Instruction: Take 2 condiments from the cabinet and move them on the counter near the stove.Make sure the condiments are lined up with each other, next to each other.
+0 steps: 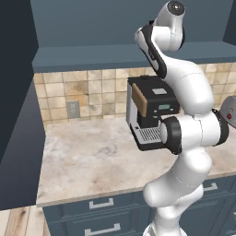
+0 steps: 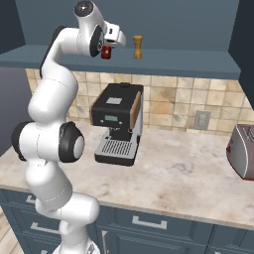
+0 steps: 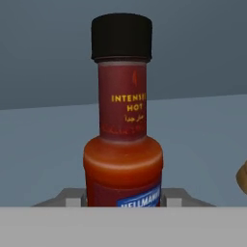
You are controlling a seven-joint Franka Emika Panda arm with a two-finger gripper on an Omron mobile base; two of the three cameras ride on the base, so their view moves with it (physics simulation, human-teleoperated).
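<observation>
The red hot-sauce bottle (image 3: 123,159) with its black cap stands upright on the cabinet shelf (image 2: 188,62), close before the hand camera. My gripper (image 3: 124,200) reaches into the cabinet, and its jaws press against both sides of the bottle's lower body. From the right base view the gripper (image 2: 109,45) sits at the shelf's left part with the red bottle (image 2: 105,52) in it. The shorter tan-orange bottle (image 2: 137,47) stands on the shelf a little to the right, apart from the gripper; its edge (image 3: 242,178) shows at the hand view's right border. The stove is out of view.
A black coffee machine (image 2: 118,124) stands on the beige counter (image 2: 188,173) right under the raised arm. A silver toaster (image 2: 243,151) sits at the counter's right end. A dark tall cabinet side (image 1: 16,115) bounds the counter's left.
</observation>
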